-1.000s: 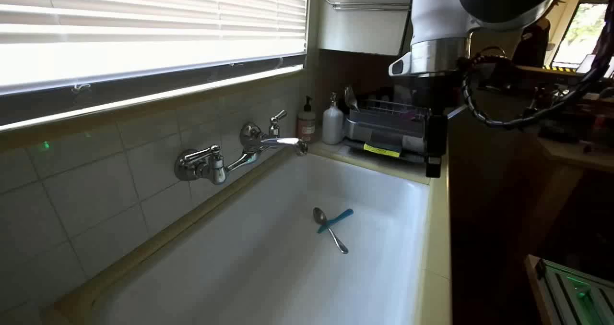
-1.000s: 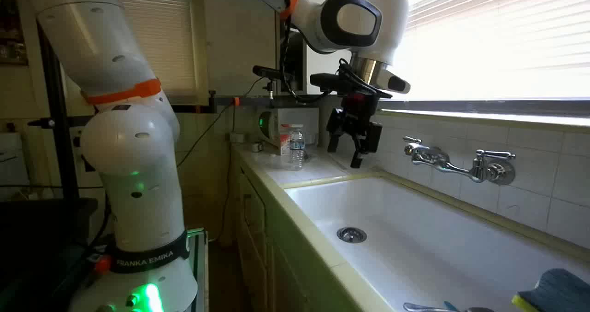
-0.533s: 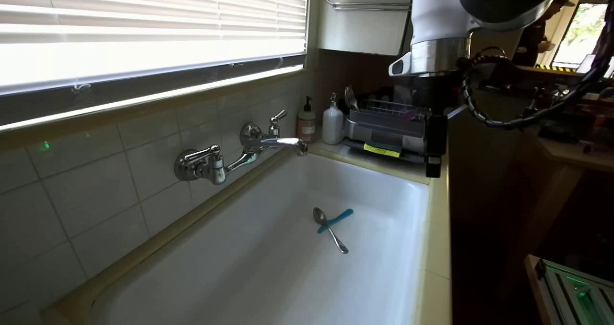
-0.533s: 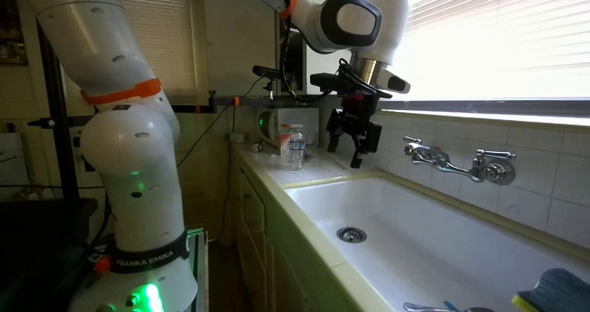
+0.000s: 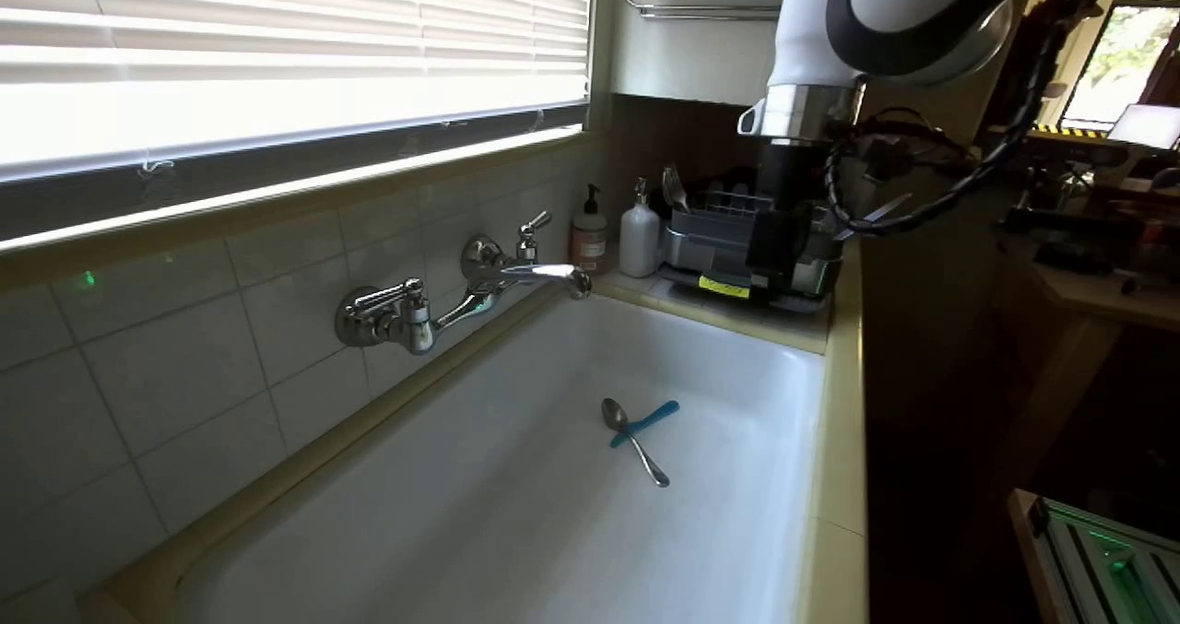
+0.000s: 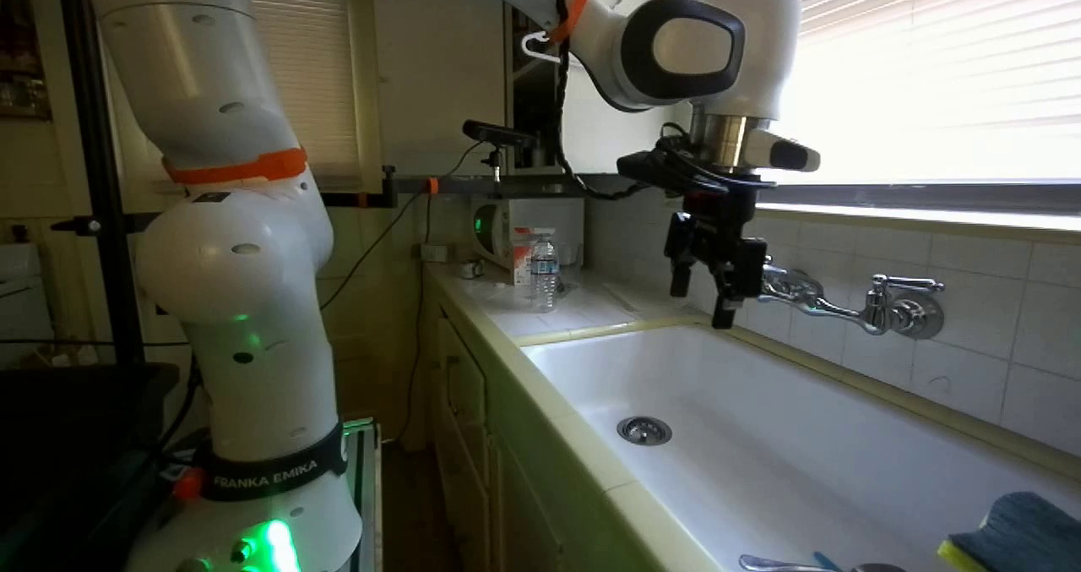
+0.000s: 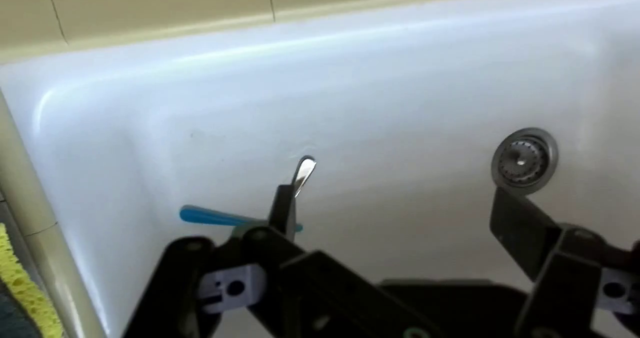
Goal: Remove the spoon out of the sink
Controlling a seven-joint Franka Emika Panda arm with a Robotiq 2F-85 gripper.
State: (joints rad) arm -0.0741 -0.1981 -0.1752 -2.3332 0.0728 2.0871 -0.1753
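Observation:
The metallic spoon (image 5: 650, 465) lies on the floor of the white sink (image 5: 516, 523), crossing a teal-blue utensil (image 5: 661, 412). In an exterior view only part of the spoon handle (image 6: 770, 564) and its bowl show at the bottom edge. In the wrist view the spoon's handle end (image 7: 304, 169) shows beyond the left finger, which hides the rest. The blue utensil (image 7: 210, 215) is partly behind that finger too. My gripper (image 7: 393, 192) is open and empty, pointing down. It hangs well above the sink (image 6: 760, 454), apart from the spoon, also in an exterior view (image 6: 701, 308).
A chrome faucet (image 5: 544, 274) juts from the tiled wall over the sink. Soap bottles (image 5: 639, 241) and a dish rack (image 5: 705, 237) stand on the end counter. A sponge (image 6: 1026, 530) is at the sink's end. The drain (image 6: 644, 430) is at the opposite end.
My gripper has moved over the sink, leftward in an exterior view and rightward and slightly down in another. It is still open. The spoon and blue utensil have not moved.

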